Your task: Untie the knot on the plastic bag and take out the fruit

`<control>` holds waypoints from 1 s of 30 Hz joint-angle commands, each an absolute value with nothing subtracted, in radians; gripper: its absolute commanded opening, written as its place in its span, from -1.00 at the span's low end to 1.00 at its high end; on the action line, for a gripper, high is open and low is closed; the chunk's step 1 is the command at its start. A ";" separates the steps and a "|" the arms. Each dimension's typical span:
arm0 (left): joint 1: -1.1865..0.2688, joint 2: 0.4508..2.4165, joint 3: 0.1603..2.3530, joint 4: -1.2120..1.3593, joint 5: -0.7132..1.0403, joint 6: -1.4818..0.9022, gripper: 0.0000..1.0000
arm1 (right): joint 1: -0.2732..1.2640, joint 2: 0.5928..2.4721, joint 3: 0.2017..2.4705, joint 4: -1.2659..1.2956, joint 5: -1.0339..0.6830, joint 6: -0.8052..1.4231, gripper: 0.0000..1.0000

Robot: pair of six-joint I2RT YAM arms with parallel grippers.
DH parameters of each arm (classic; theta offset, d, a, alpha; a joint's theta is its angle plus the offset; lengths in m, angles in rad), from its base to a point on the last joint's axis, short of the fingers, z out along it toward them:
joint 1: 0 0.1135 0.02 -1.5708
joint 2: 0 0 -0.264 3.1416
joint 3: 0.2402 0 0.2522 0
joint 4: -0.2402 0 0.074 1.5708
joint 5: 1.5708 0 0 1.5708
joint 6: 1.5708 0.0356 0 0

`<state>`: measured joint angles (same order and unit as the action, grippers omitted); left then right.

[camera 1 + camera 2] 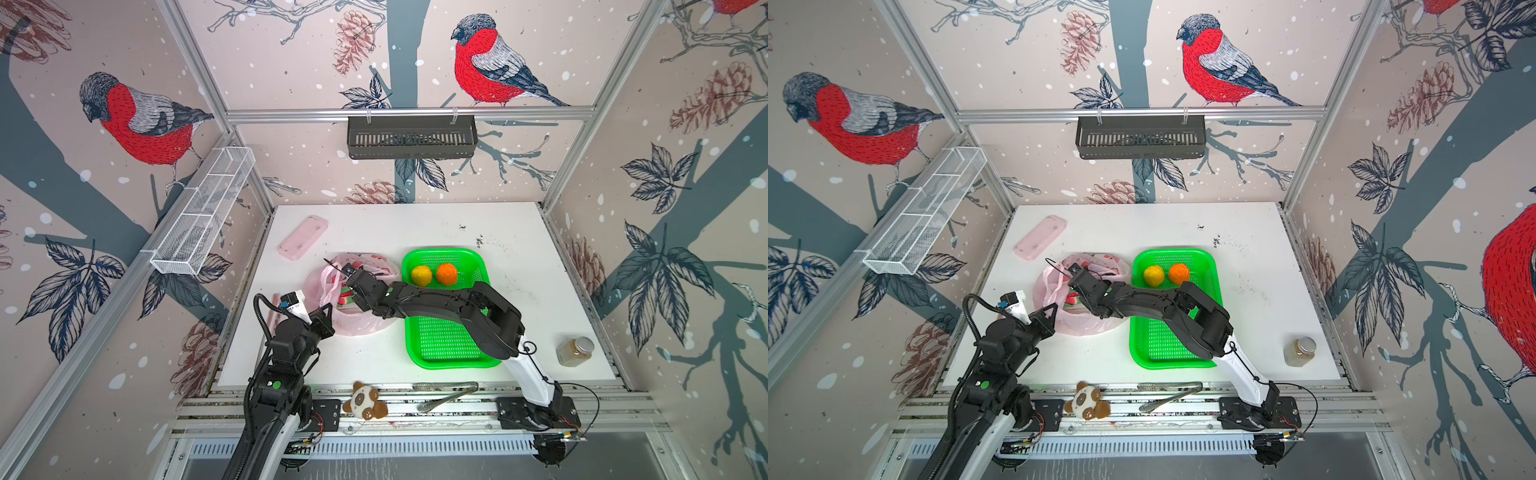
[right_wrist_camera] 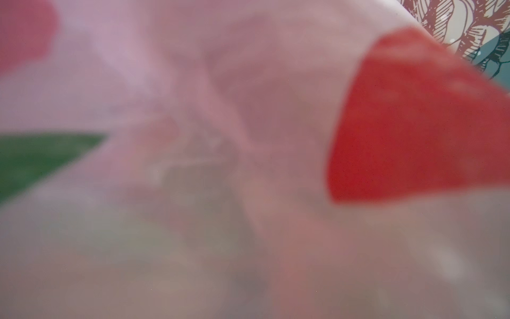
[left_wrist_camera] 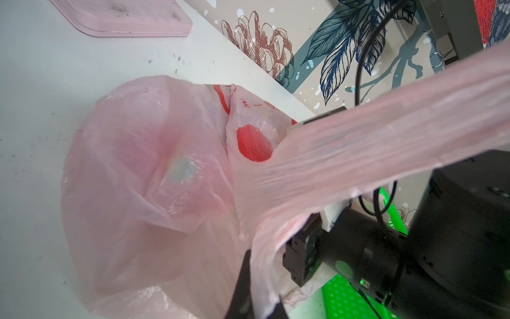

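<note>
Plastic bag on the table, left of the green tray holding yellow ball and orange ball, left gripper clamped on a bag handle, right gripper closed inside the bag mouth beside a dragon fruit, we cannot tell what it grips.

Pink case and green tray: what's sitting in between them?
The bag lies on the table between the case and the tray. You can see this in both top views.
</note>
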<state>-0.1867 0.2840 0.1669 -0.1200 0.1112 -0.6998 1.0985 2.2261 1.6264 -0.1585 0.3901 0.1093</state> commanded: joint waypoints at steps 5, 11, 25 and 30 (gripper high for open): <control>-0.187 0.283 0.161 -0.061 0.078 -0.686 -1.00 | 1.111 2.157 1.555 -0.179 0.469 0.216 -0.83; -0.187 0.256 0.151 -0.070 0.063 -0.687 -1.00 | 1.123 2.133 1.515 -0.231 0.515 0.285 -0.84; -0.187 0.197 0.155 -0.104 0.015 -0.681 -1.00 | 1.150 2.078 1.447 -0.253 0.507 0.346 -0.79; -0.187 0.161 0.164 -0.127 -0.009 -0.670 -1.00 | 1.164 2.082 1.441 -0.274 0.502 0.356 -0.76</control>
